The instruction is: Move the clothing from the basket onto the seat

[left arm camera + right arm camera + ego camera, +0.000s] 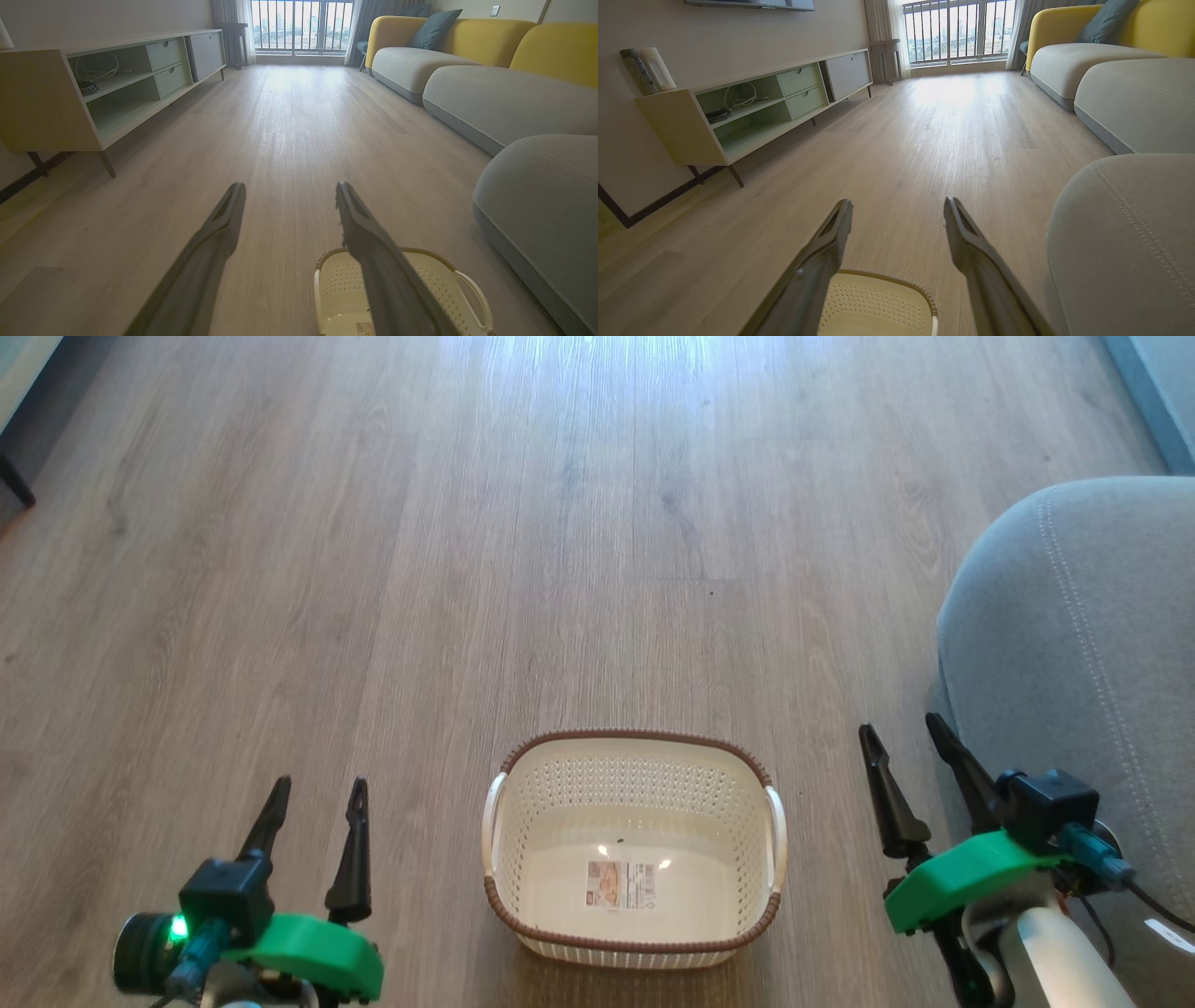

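The cream basket (635,854) with its brown rim stands on the wood floor between my arms, nothing inside but the paper label on its bottom. The red clothing is out of view. The grey sofa seat (1074,644) rises at the right. My left gripper (317,789) is open to the basket's left, fingers empty. To the basket's right, beside the sofa edge, my right gripper (901,728) is open too. The left wrist view has the basket (341,289) low right behind one finger and the seat (542,205) at the right. The basket rim (878,280) lies below my right fingers, with the seat (1125,242) alongside.
A long low TV cabinet (93,88) on thin legs lines the left wall. More grey sofa sections with yellow backs (490,51) run along the right toward a balcony window (301,25). One dark furniture leg (17,485) stands at the far left.
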Controlling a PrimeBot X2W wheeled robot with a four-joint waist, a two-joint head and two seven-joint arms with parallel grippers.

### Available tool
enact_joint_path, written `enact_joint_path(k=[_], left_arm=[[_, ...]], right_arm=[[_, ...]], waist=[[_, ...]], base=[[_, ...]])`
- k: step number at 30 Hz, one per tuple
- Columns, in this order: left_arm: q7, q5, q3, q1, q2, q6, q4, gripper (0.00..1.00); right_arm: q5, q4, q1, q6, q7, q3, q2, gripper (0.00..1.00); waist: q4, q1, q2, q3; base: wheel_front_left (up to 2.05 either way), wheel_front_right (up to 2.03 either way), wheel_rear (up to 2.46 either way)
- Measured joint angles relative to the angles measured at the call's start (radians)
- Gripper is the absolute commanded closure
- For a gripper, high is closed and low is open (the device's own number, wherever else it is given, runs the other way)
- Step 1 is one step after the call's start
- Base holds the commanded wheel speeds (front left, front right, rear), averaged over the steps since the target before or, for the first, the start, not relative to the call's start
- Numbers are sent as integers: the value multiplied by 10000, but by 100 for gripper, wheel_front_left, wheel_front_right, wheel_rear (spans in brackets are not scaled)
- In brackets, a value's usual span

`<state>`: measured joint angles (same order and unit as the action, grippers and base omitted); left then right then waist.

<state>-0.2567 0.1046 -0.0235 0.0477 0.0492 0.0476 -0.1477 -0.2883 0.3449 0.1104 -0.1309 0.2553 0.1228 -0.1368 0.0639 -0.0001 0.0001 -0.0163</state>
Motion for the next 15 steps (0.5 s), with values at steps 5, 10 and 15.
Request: enact_joint_path(k=[5,10,15], left_arm=[[0,27,128,32,0,-247,-77,0],[0,25,136,200,0,-345,-157,0],[0,25,128,200,-2,-389,-159,0]], right_arm=[[119,-94,-61,0,0,-128,127,0],[192,-123,-281,0,0,-171,169,0],[244,-132,-293,0,0,-221,169,0]], waist=[[-70,0,0,-77],[-103,0,0,-87],[-125,0,0,-50]], base=[[0,0,0],[0,0,0],[0,0,0]])
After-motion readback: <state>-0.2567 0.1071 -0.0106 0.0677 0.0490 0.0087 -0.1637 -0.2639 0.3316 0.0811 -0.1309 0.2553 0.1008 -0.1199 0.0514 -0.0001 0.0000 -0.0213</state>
